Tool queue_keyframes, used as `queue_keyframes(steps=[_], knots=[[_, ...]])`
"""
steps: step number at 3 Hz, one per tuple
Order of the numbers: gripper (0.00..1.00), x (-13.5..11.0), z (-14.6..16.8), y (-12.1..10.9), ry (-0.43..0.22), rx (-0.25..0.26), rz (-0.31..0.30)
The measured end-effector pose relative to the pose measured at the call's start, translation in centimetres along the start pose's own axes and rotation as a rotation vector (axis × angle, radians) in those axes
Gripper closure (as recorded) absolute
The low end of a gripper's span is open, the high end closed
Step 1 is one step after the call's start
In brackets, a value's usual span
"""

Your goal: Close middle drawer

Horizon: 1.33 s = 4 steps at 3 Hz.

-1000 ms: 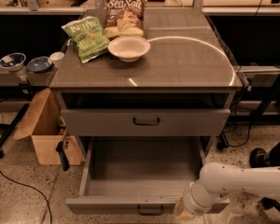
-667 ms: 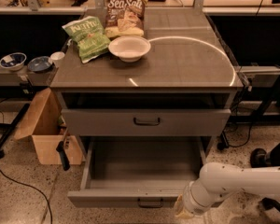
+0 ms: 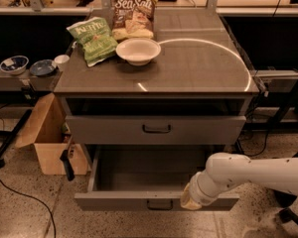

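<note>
The middle drawer [image 3: 139, 175] is the wide grey tray pulled out low at the front of the cabinet. It is empty, with a low front panel [image 3: 114, 201] and a small dark loop handle [image 3: 160, 205] at the centre. My white arm [image 3: 248, 175] reaches in from the right. Its gripper [image 3: 190, 200] is against the right part of that front panel, just right of the handle. Above it is the grey drawer with the taller front panel [image 3: 156, 129], out a little.
On the cabinet top [image 3: 198, 63] lie a green chip bag [image 3: 93, 39], a Sea Salt chip bag [image 3: 134, 15] and a white bowl [image 3: 138, 50]. A cardboard box [image 3: 47, 138] stands on the floor at the left, with small bowls [image 3: 14, 63] on a ledge above it.
The middle drawer's front panel has slid inward toward the cabinet, and my arm and gripper have moved with it.
</note>
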<state>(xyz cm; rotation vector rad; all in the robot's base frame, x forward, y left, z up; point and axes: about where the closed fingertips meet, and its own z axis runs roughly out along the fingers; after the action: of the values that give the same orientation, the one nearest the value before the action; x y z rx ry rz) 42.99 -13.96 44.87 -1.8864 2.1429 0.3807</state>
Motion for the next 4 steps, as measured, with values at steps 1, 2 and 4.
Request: queue_keyframes(steps=[1,2,4], knots=[[1.0,-0.3,-1.2,-1.6,0.001,0.025,-0.013],[1.0,-0.2,-2.3,-1.1,0.013,0.007,-0.043],[1.0,-0.2,-1.6,1.4,-0.005,-0.008,-0.01]])
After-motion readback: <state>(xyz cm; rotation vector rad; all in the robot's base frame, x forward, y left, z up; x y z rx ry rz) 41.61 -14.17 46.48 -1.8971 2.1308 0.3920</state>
